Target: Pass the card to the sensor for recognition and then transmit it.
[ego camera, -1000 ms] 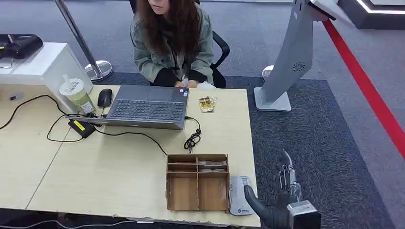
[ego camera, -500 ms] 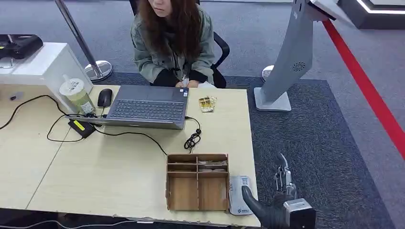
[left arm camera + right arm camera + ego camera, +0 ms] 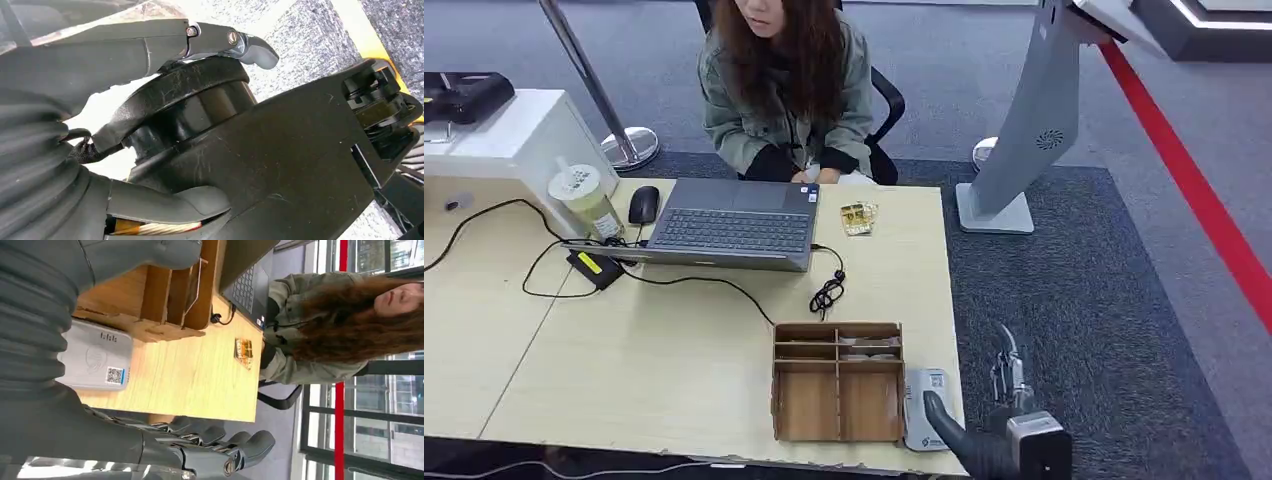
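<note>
A wooden sorting box (image 3: pixel 837 380) stands near the table's front edge, with what look like cards (image 3: pixel 867 343) lying in its far right compartment. A grey sensor (image 3: pixel 927 408) with a QR label lies right beside the box, at the table's right edge. My right hand (image 3: pixel 996 425) hovers off that edge, thumb (image 3: pixel 944 428) over the sensor's corner, fingers (image 3: pixel 1009 368) spread upward, holding nothing. The right wrist view shows the sensor (image 3: pixel 97 362), the box (image 3: pixel 165 295) and the spread fingers (image 3: pixel 220 447). My left hand (image 3: pixel 75 75) hangs with fingers apart, holding nothing.
A person (image 3: pixel 779 90) sits behind the table at a laptop (image 3: pixel 734 222). A mouse (image 3: pixel 643 204), a lidded cup (image 3: pixel 587 200), a coiled cable (image 3: pixel 827 293) and a small gold packet (image 3: pixel 857 217) lie around it. A grey kiosk stand (image 3: pixel 1024 130) rises on the carpet at right.
My right hand has slid a little left and lower, closer to the sensor and the table's edge. The things on the table have not moved.
</note>
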You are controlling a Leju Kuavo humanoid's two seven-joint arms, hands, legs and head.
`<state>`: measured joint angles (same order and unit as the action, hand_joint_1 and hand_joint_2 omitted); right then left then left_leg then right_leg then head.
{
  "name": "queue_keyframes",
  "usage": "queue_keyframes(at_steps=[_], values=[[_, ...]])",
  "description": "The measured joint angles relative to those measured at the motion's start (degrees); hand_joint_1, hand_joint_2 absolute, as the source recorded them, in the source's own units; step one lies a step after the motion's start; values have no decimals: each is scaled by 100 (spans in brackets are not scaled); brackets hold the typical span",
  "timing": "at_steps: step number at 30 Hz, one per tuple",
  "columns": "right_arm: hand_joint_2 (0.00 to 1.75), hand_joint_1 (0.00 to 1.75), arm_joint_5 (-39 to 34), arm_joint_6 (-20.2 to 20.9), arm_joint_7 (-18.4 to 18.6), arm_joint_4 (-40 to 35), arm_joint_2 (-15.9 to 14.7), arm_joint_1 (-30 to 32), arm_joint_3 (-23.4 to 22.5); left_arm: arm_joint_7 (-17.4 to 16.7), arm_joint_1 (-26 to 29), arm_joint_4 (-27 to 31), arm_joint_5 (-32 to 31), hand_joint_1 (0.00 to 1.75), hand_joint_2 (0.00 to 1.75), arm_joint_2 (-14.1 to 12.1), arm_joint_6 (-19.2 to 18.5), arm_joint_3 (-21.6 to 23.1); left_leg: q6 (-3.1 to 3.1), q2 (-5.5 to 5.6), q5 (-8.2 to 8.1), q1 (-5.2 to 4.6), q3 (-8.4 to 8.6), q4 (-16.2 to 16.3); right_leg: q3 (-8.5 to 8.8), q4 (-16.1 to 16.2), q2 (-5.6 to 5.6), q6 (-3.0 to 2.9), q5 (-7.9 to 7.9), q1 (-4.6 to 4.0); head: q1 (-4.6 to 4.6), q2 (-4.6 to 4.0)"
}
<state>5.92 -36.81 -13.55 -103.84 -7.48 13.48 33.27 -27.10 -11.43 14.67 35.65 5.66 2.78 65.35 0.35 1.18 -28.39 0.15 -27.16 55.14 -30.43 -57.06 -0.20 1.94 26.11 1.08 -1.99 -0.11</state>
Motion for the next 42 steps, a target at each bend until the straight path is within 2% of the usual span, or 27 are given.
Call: queue_keyframes(at_steps=[10,16,42], values=[[175,0,-301,37,-114,234,50,-69,109,0,-1,-2,9,0,175,0,-2,2,0,0,0,0,0,0,0,0,0,0,0,0,0,0],[175,0,-745,142,-380,437,61,-119,205,0,-3,-7,17,0,175,0,-9,4,0,0,0,0,0,0,1,0,0,0,0,0,0,0],[175,0,-770,44,-446,743,85,-170,299,0,-10,-33,50,0,175,9,-20,9,0,0,0,0,1,0,0,0,0,0,0,0,0,0]])
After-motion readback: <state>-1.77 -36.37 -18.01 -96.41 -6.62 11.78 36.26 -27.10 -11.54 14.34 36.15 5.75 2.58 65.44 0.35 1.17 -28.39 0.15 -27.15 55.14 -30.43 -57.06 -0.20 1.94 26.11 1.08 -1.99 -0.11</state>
